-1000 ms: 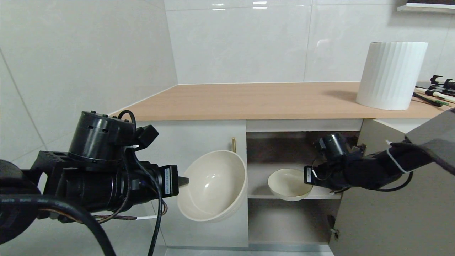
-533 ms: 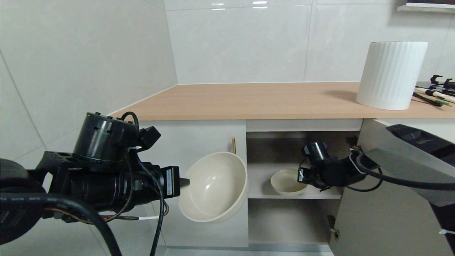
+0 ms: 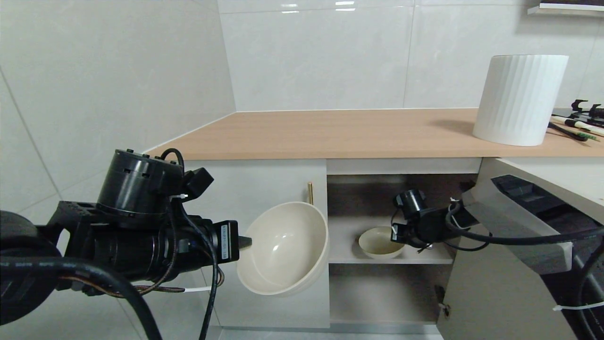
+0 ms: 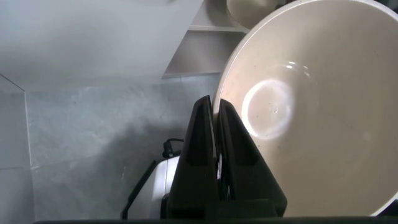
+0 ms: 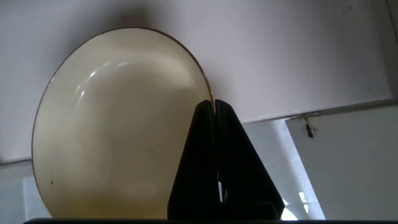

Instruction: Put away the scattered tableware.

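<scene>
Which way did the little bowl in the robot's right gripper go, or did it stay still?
Yes, it moved. The little bowl, pinched by the right gripper, went deeper into the cupboard, past the front edge of the shelf.

The small round cream bowl loses its right rim behind the right gripper. On the wooden counter, dark-handled utensils get cut by the head view's right edge (too small to identify). The large round cream bowl overflows the left wrist view.
</scene>
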{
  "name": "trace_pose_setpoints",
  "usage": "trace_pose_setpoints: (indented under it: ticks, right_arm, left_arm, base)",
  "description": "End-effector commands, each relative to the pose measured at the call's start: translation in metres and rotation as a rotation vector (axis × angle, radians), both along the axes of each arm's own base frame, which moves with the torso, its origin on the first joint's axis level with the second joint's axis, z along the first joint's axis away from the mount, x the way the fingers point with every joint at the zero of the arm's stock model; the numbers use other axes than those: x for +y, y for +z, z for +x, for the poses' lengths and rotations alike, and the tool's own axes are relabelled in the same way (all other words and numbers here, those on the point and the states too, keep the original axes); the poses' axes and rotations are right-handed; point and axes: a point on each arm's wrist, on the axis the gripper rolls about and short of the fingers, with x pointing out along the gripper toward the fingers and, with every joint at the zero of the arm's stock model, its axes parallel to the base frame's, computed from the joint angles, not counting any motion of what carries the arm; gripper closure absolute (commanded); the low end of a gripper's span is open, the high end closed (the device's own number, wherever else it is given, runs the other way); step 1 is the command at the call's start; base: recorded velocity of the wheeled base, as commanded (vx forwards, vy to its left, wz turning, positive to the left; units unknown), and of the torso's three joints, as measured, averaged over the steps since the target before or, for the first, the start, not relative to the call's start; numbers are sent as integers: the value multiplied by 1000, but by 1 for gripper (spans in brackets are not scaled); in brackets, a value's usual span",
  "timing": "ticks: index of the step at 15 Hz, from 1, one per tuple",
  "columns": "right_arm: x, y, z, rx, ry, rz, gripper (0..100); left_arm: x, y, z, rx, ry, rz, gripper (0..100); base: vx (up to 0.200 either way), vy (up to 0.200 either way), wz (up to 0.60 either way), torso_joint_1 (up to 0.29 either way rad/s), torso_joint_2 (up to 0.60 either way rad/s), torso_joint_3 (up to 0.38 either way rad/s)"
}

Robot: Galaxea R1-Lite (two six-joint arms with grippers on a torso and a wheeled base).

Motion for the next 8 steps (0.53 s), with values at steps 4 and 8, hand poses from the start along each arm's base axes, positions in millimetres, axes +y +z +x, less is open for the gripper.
trace_pose_setpoints:
  ticks: [4,8]
  right_arm:
    - [-9,-25,22,2,-55,-31,100]
    - [-18,-40,36,-8,-110,-74,100]
  left_arm:
    - [0,0,0,1,0,0,100]
    - [-1,0,0,1,-2,0,100]
  base:
    - [0,0,0,0,0,0]
    - [0,0,0,0,0,0]
